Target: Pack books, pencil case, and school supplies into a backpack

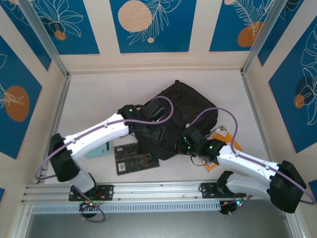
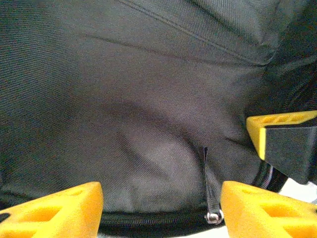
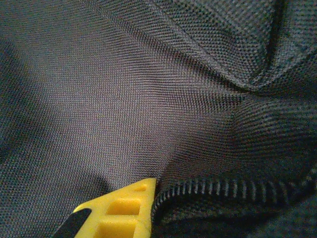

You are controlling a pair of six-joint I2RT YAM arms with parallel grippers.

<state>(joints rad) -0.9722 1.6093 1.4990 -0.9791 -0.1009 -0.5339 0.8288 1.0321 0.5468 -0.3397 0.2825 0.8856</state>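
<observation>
Left fingers [image 2: 54, 210] spread over backpack [image 1: 183, 114] fabric; right fingers [image 3: 119, 208] pressed together by zip [image 3: 223, 191], one hidden.

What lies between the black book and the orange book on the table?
In the top view, the near corner of the backpack and the right gripper at its edge.

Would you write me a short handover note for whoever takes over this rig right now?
Left gripper: open, fingers apart over the backpack fabric, near a zip pull.
Right gripper: shut, at the backpack's zip edge; whether it pinches fabric is unclear.
Things: black book on the table in front of the backpack; orange book to its right, partly under the right arm; teal piece beside the left arm.
Done: nothing seen packed; the inside is hidden.
Left: pack these three.
</observation>
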